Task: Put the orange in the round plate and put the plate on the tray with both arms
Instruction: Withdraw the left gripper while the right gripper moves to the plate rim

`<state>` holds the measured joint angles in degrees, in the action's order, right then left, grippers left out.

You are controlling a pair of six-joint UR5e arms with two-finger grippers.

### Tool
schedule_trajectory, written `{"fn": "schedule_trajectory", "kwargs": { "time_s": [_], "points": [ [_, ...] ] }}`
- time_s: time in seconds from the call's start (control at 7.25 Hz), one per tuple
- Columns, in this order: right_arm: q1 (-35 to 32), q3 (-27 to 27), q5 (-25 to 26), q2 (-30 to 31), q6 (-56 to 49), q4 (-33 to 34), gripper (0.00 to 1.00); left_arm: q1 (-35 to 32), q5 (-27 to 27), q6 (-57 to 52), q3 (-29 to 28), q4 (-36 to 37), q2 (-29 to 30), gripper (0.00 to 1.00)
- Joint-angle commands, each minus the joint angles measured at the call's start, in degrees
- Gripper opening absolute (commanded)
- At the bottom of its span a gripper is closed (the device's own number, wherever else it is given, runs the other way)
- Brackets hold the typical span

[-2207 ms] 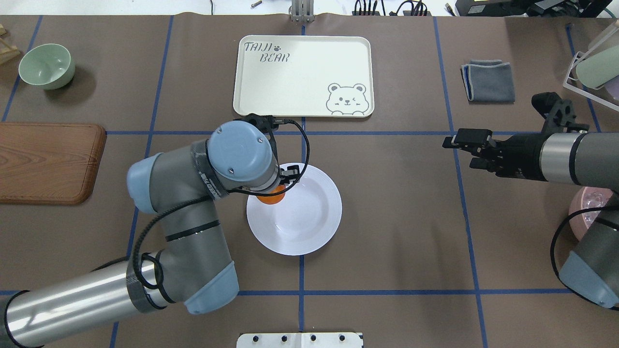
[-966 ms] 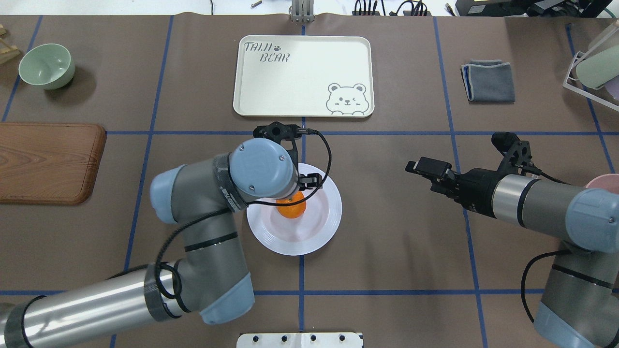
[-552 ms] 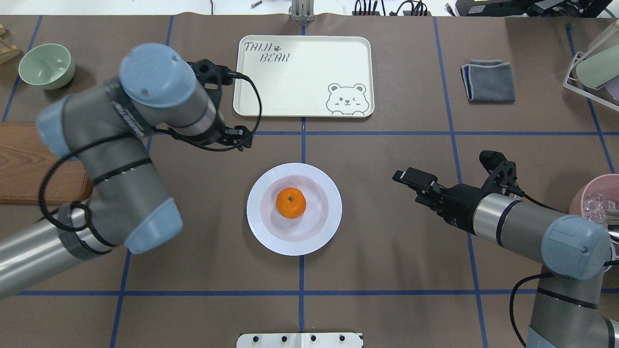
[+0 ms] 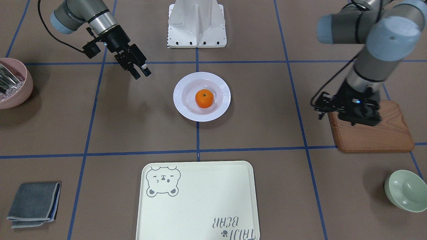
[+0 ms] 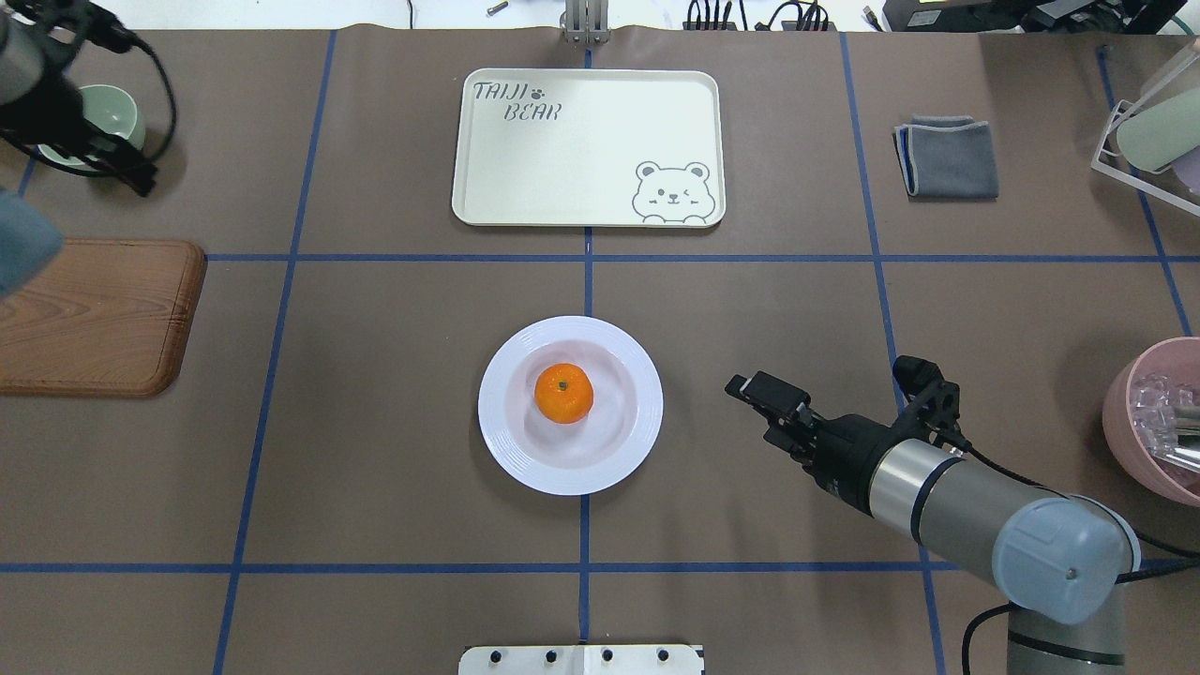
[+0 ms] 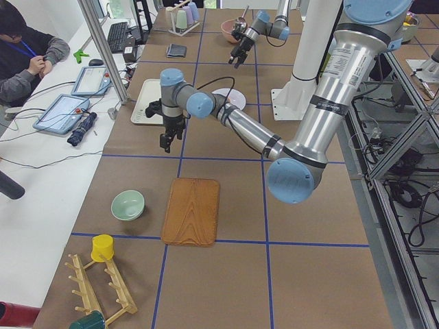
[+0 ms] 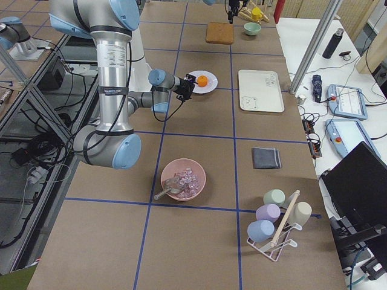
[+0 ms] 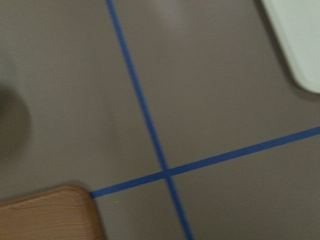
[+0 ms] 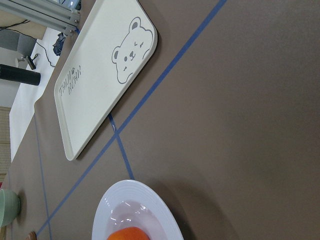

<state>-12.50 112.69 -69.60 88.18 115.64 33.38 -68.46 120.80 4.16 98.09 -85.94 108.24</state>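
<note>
Orange fruit first: the small round bright-orange mandarin (image 5: 563,393) is sitting in the well of the glossy white round deep plate (image 5: 637,441), a bit off centre toward the robot's left, stem dot up, so I'm judging the first half of the task done. That plate is resting on the brown paper-covered table (image 5: 375,422), well apart from the large pale cream rectangular tray with the bear drawing (image 5: 581,159), which is lying bare farther from the robot. The right arm's black two-finger gripper (image 5: 750,389) is pointing at the plate from the robot's right, near the rim but not touching, fingers looking parted and gripping nothing. The left arm's black gripper (image 6: 167,142) is hanging high out on the robot's left, near the brown wooden board (image 4: 383,136), well apart from the plate; I cannot tell how far its fingers are parted, and nothing is showing in them. Step in hand, as I'm reading it: getting the right arm onto the plate while the left draws away. Next move is probably calling for the right gripper to close in on the near rim, the left to stay away, the right alone pinching, then a level lift so the mandarin isn't rolling.
</note>
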Motion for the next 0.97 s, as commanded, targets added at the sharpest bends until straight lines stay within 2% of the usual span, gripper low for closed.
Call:
{"fn": "schedule_trajectory", "kwargs": {
  "time_s": [0.0, 0.28, 0.41, 0.55, 0.69, 0.83],
  "points": [
    [4.83, -1.15, 5.33, -2.65, 1.08, 0.1, 0.97, -13.49, 8.18, -10.75, -6.39, -0.89, -5.57, 0.98],
    [9.4, -1.51, 10.69, -3.02, 1.17, 0.1, 1.0, -22.38, 13.14, -24.55, -16.74, -2.66, -6.82, 0.98],
    [12.64, -2.64, 15.42, -4.84, 3.09, 0.19, 1.0, -24.07, 13.15, -26.2, -17.84, -2.66, -7.08, 0.98],
    [14.24, -5.96, 18.94, -9.13, 3.71, 0.28, 1.0, -25.48, 13.15, -26.22, -18.02, -2.22, -7.25, 0.98],
    [14.34, -9.82, 19.41, -13.43, 6.42, 3.24, 1.0, -25.58, 13.15, -26.22, -18.03, -2.22, -7.69, 0.98],
    [13.47, -10.99, 19.25, -16.61, 7.49, 8.83, 1.0, -25.84, 13.15, -26.22, -18.03, -2.13, -7.78, 0.98]
  ]
}}
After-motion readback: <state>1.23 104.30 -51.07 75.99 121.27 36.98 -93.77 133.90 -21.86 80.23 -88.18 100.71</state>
